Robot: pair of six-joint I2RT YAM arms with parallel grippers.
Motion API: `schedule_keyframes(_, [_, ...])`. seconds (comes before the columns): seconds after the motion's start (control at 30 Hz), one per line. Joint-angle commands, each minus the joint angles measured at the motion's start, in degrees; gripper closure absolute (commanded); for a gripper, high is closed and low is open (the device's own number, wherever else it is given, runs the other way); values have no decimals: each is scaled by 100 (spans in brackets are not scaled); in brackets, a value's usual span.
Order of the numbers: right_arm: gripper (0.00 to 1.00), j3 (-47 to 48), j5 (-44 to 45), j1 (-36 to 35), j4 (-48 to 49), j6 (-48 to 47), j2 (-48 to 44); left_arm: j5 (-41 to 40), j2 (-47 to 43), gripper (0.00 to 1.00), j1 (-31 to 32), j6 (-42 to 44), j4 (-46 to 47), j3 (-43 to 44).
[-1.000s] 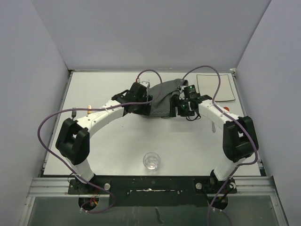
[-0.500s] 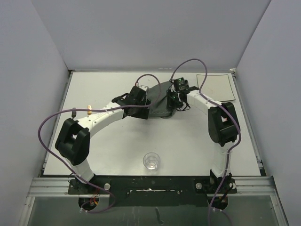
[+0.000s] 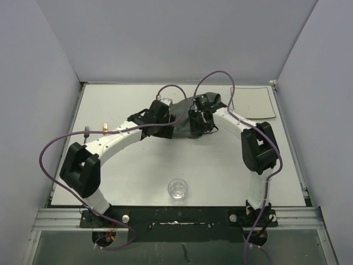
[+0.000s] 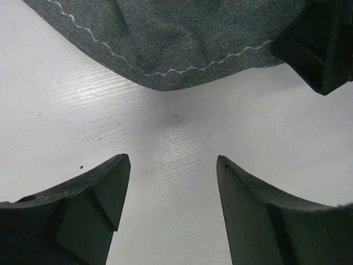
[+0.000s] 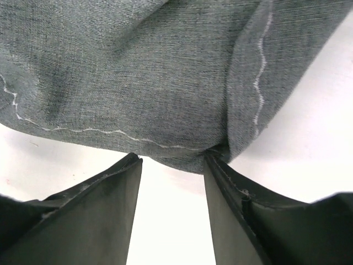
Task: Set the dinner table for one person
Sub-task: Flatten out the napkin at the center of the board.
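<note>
The dinner table [image 3: 220,165] fills the middle of the top view. Near its left edge lies a fork [image 3: 87,131]. Left of centre, the left gripper [image 4: 172,165] hangs with jaws spread over bare tabletop, holding nothing. A glass [image 3: 177,189] stands lower centre. Above it, a crumpled grey placemat [image 3: 182,126] lies between both grippers. The right gripper [image 5: 172,160] has the cloth's folded hem at its tips, jaws part-spread; whether they pinch it I cannot tell. A pale rectangular mat [image 3: 252,102] sits upper right.
</note>
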State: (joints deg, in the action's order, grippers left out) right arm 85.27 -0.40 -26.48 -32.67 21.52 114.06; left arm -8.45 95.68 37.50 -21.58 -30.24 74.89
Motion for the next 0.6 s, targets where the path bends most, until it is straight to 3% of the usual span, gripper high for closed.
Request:
schedule_keyframes(0.0, [49,32,530,14,-117,5,-503,66,-510,37,7,-87,110,-28])
schedule_keyframes(0.2, [47,-151,893,62,-140,158,-590,54,-616,37,11,-98,20,-124])
schedule_keyframes(0.57, [49,42,626,314,-293,483,-82,-23,-713,37,10,-60,-173,-83])
